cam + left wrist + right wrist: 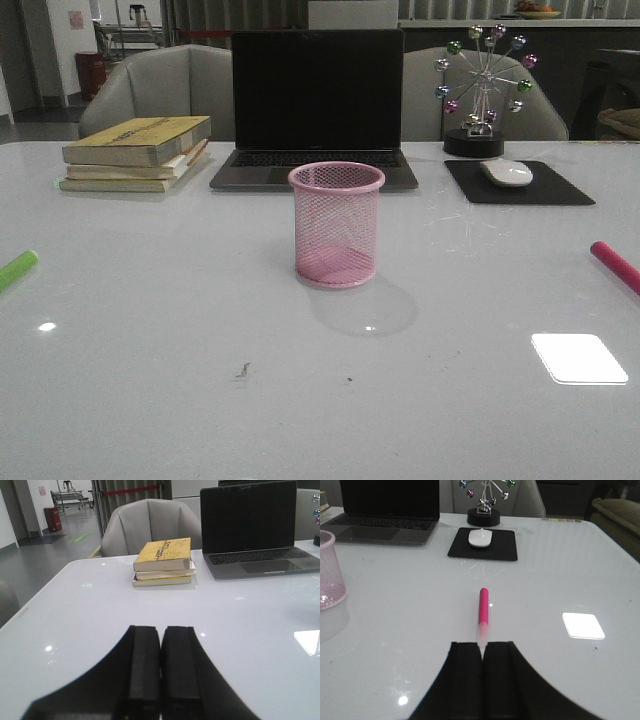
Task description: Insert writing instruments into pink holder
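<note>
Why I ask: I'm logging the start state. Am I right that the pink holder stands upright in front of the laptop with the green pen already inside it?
Not quite. The pink holder does stand upright in front of the laptop, but it is empty. The front view shows the green pen lying on the table at the far left edge, outside the holder.

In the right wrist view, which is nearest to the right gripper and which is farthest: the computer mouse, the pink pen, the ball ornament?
From the right gripper:
1. Pink pen, directly ahead, its pale end at the fingertips.
2. Computer mouse, farther ahead on the black pad.
3. Ball ornament, just behind the mouse, farthest.
</note>
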You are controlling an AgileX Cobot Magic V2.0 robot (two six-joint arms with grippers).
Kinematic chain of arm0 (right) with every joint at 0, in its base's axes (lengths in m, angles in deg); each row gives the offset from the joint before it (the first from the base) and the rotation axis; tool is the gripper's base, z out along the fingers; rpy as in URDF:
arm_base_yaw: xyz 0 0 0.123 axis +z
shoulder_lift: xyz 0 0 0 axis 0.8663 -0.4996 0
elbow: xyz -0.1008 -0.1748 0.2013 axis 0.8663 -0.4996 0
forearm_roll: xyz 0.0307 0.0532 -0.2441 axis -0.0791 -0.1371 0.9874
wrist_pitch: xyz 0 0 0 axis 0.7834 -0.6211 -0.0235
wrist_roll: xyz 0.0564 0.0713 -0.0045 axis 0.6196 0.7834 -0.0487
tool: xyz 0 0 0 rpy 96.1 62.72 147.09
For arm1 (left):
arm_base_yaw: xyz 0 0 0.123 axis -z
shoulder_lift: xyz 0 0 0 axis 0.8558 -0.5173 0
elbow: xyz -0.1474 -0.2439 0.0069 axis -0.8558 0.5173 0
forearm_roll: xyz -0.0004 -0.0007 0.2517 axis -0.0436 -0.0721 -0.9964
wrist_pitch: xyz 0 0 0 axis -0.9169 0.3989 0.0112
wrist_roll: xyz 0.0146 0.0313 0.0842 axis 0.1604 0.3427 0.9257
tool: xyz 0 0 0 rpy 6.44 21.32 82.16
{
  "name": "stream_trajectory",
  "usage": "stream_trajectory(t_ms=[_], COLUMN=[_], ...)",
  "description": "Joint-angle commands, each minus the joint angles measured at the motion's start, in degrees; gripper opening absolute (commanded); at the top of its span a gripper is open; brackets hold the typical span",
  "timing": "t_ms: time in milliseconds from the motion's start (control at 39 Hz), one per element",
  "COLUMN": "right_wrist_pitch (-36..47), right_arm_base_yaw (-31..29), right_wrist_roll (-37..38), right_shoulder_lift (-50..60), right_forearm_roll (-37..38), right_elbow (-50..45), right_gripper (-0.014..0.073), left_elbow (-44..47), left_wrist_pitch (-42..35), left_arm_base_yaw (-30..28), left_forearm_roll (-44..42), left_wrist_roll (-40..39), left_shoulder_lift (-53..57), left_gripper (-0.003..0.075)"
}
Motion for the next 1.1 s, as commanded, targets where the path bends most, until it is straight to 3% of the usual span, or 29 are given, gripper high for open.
stream_trajectory(t_ms=[0, 102, 282, 487, 794, 973, 1076], right_wrist_pitch=[8.9, 11.5, 11.4, -1.0, -15.3, -16.2, -12.6], right_arm_base_yaw=[0.0, 0.0, 0.0, 0.0, 0.0, 0.0, 0.0], right_wrist_roll=[-0.1, -0.1, -0.1, -7.0, -7.2, -7.2, -7.2], right_shoulder_lift=[0.8, 0.8, 0.8, 0.8, 0.3, -10.0, -16.3], right_forearm_roll=[-0.6, -3.5, -16.3, -10.8, -10.2, -8.5, -9.3], right_elbow=[0.4, 0.5, 0.7, 9.6, 23.4, 32.5, 37.5], right_gripper=[0.0053, 0.0053, 0.0053, 0.0053, 0.0053, 0.0053, 0.0053], left_elbow=[1.0, 1.0, 0.0, -6.7, -19.4, -31.2, -38.9], left_wrist_pitch=[-6.0, -6.4, -9.4, -9.1, 3.8, 5.2, 4.9], left_arm_base_yaw=[-0.2, -0.2, -0.2, -0.2, -0.2, -0.2, -0.2], left_forearm_roll=[4.0, 6.3, 6.3, 2.6, 2.5, -0.2, 1.3], left_wrist_roll=[-0.3, -0.3, -0.3, -0.3, -0.3, 0.0, 0.0], left_shoulder_lift=[1.0, 1.0, 1.0, 1.0, -1.2, -14.8, -23.6], left_gripper=[0.0100, 0.0100, 0.0100, 0.0100, 0.0100, 0.0100, 0.0100])
